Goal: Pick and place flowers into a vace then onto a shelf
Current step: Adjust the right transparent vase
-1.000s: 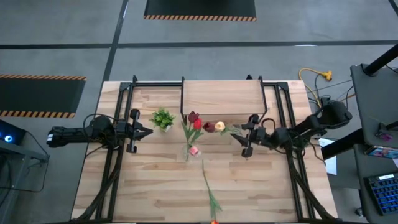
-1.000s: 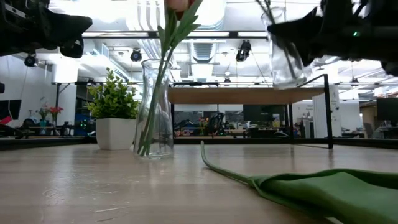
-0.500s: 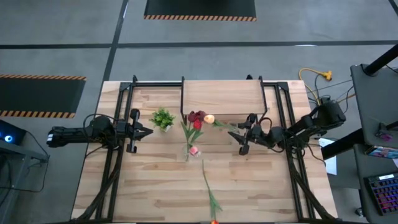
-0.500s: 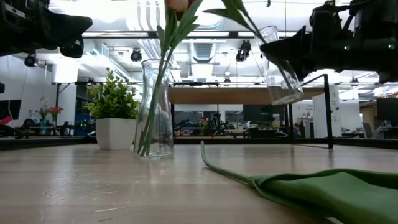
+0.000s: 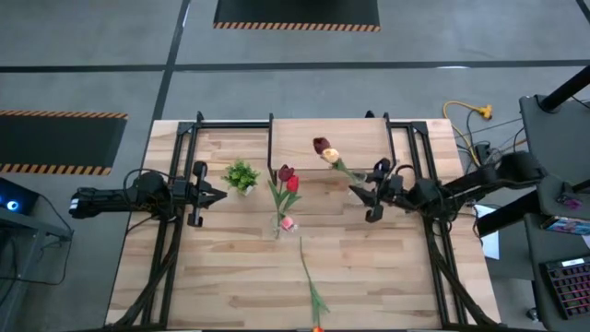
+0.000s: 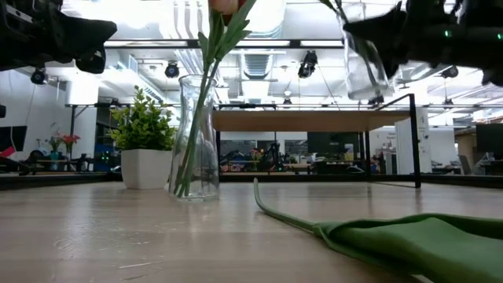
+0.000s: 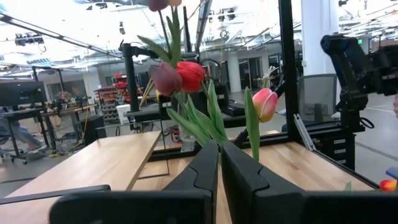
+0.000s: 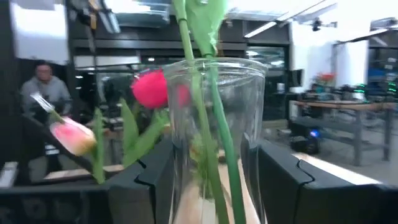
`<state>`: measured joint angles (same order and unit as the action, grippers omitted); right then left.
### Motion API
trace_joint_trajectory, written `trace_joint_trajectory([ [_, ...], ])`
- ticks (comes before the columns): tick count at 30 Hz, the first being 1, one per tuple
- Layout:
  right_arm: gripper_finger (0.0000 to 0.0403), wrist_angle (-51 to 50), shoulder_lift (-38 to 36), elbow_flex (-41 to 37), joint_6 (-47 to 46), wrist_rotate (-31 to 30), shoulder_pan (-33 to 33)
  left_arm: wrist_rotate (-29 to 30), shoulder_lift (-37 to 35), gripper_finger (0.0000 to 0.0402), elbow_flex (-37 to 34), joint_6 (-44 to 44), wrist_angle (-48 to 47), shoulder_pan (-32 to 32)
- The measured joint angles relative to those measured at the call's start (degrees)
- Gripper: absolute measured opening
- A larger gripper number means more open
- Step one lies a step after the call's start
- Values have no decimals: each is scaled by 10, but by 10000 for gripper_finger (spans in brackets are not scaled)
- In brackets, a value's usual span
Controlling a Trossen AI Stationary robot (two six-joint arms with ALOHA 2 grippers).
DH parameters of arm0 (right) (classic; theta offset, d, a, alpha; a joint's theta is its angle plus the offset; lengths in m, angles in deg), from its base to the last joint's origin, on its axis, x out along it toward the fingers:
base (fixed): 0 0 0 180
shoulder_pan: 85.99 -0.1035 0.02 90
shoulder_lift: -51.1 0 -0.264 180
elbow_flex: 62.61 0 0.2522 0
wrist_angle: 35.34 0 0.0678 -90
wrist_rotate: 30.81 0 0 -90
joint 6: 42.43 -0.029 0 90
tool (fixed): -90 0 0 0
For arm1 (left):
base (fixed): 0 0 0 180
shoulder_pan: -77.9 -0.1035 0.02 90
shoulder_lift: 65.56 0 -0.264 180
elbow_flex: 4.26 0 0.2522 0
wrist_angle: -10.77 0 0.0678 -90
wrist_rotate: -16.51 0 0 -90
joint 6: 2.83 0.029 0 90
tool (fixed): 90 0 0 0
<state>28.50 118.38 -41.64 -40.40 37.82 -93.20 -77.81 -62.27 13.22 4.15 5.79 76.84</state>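
Observation:
A clear glass vase (image 8: 214,124) with two tulips, heads maroon (image 5: 320,145) and peach (image 5: 332,155), sits in my right gripper (image 5: 371,195), in the air near the shelf's (image 5: 359,143) near edge. A second glass vase (image 5: 280,224) stands on its base mid-table and holds red, maroon and pink tulips (image 7: 186,76). One more tulip (image 5: 310,277) lies flat on the table toward the near edge. My left gripper (image 5: 214,194) hovers left of the standing vase, shut and empty (image 7: 219,167). My right gripper pinches the held vase by its body below the rim (image 8: 186,162), one finger (image 8: 155,180) on each side of the glass. The fingers come roughly level from the table's right. The vase (image 6: 365,63) is lifted clear, tilted, with the stems slanting toward the shelf.
A small bushy plant in a white pot (image 5: 241,175) stands between my left gripper and the standing vase. The shelf's black legs (image 6: 413,141) and the black frame rails (image 5: 410,157) border the right arm. The lying tulip's broad leaf (image 6: 401,236) crosses the near table.
My right gripper dipped with the vase, then rose and drew back toward the table's right and far side. The two tulip heads swung from beside the standing vase up over the shelf's near edge.

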Motion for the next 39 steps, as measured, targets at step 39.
trace_joint_trajectory([
  [39,161,37,29,32,-65,213,76,0,0,3,0,10,0,0],
])
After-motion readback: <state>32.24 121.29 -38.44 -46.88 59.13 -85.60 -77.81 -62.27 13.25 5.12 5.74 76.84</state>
